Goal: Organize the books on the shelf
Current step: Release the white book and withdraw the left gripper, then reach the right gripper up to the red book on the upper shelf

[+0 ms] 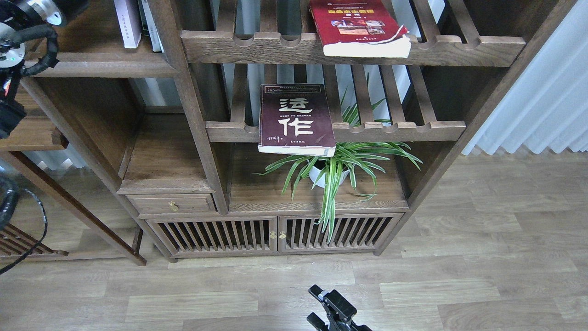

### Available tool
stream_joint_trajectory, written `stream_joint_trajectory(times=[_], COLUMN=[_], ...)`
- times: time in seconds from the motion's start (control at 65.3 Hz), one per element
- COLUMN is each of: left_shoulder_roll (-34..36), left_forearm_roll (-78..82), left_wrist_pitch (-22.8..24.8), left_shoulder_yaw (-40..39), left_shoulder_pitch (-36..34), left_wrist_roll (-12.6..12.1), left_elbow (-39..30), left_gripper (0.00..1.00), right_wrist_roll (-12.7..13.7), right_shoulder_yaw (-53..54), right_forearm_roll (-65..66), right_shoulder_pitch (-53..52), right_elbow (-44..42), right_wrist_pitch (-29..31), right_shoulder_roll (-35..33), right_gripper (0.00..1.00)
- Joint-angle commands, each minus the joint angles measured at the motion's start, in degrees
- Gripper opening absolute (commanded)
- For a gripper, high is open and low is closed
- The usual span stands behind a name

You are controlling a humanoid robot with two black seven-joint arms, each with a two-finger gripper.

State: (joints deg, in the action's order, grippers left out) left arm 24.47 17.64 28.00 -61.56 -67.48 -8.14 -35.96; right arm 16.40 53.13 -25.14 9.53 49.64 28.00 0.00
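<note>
The pale white-lavender book stands upright on the solid plank shelf at top left, beside thin white-spined books. The dark maroon book lies flat on the lower slatted rack, overhanging its front rail. The bright red book lies flat on the upper slatted rack. My left arm enters at top left; its gripper is out of view above the frame. My right gripper is low at the bottom centre over the floor, dark and small, empty, far from the books.
A spider plant in a white pot stands under the maroon book. A drawer and slatted cabinet doors are below. A side rack is at the left, a white curtain at the right.
</note>
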Motion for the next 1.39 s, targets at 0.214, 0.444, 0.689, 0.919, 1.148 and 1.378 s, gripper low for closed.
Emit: stream_joint_trajectory(times=[0.214,0.444,0.689,0.919,1.148,1.378], left_shoulder_roll=[9.4,9.4,9.4,9.2,9.2,8.8], left_forearm_roll=[-6.9,-10.1,-15.4,-15.4,-15.6,-15.9], left_wrist_pitch=[0.0,0.0,0.0,0.0,0.0,0.0], left_shoulder_yaw=[-9.0,-13.9,-13.1,-12.4,-15.3,-15.4], left_shoulder_pitch=[18.4,31.1,40.2,50.9,56.9,57.8], left_wrist_roll=[-0.2,-0.9,-1.0,-1.0,-0.8,-0.8], left_elbow=[-20.8,-30.8,-31.5,-31.5,-30.5,-29.3], left_gripper=[1.00,1.00,1.00,1.00,1.00,1.00], right_wrist_roll=[-4.3,-4.3,-4.5,-4.6,-5.4,-8.7], right_shoulder_yaw=[3.5,5.0,6.6,7.2,10.0,14.4], right_forearm_roll=[-0.1,0.1,0.2,3.4,3.5,3.8], right_shoulder_pitch=[-3.1,-5.6,-6.8,-14.6,-23.2,-31.3], right_elbow=[5.1,8.6,18.8,23.7,25.0,23.0], right_wrist_pitch=[0.0,0.0,0.0,0.0,0.0,-7.1], right_shoulder_roll=[0.0,-0.1,-6.9,-6.7,-5.6,-5.5], right_gripper=[1.00,1.00,1.00,0.98,0.98,0.99])
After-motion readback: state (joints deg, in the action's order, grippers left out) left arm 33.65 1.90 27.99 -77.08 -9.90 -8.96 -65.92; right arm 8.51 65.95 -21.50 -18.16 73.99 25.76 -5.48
